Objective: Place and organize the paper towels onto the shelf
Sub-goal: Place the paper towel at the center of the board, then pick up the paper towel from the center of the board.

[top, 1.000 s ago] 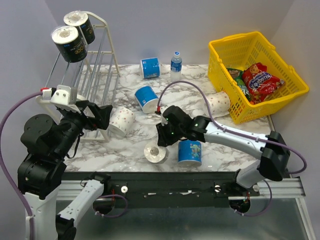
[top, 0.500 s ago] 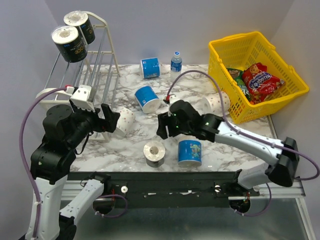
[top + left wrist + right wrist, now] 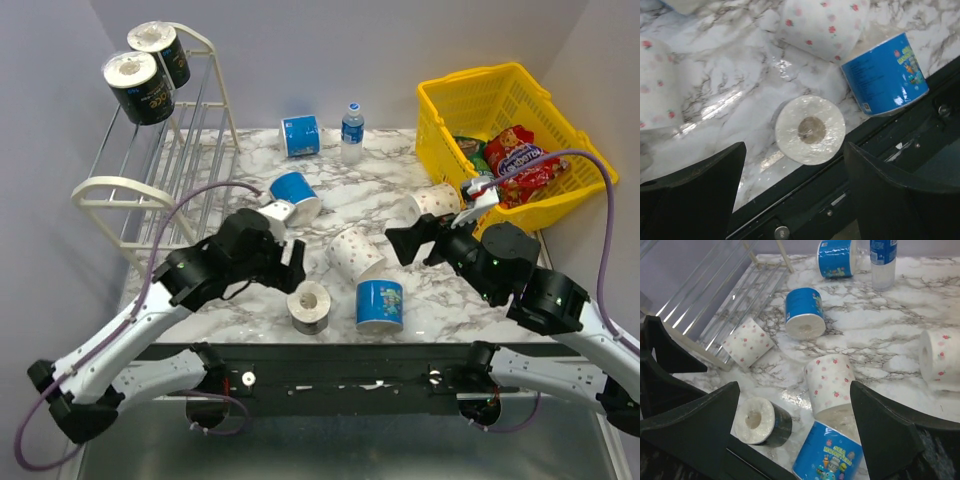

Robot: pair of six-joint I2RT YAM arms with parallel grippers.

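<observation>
The white shelf (image 3: 150, 170) stands at the far left with two black paper towels (image 3: 140, 88) on its top tier. Blue rolls (image 3: 293, 195), (image 3: 380, 305) and dotted white rolls (image 3: 357, 253), (image 3: 435, 202) lie on the marble. A black roll (image 3: 310, 305) stands on end at the front edge. My left gripper (image 3: 288, 264) hangs open just above that black roll (image 3: 811, 130), touching nothing. My right gripper (image 3: 420, 240) is open and empty, right of the middle dotted roll (image 3: 832, 382). Another dotted roll (image 3: 747, 342) lies by the shelf's foot.
A yellow basket (image 3: 470, 80) with snack bags sits at the far right. A small water bottle (image 3: 352, 130) stands at the back beside a blue roll (image 3: 300, 135). The black front rail runs just in front of the upright black roll.
My right gripper opened and drew back to the right, leaving a dotted roll lying in the middle. My left arm swung from the shelf to over the black roll.
</observation>
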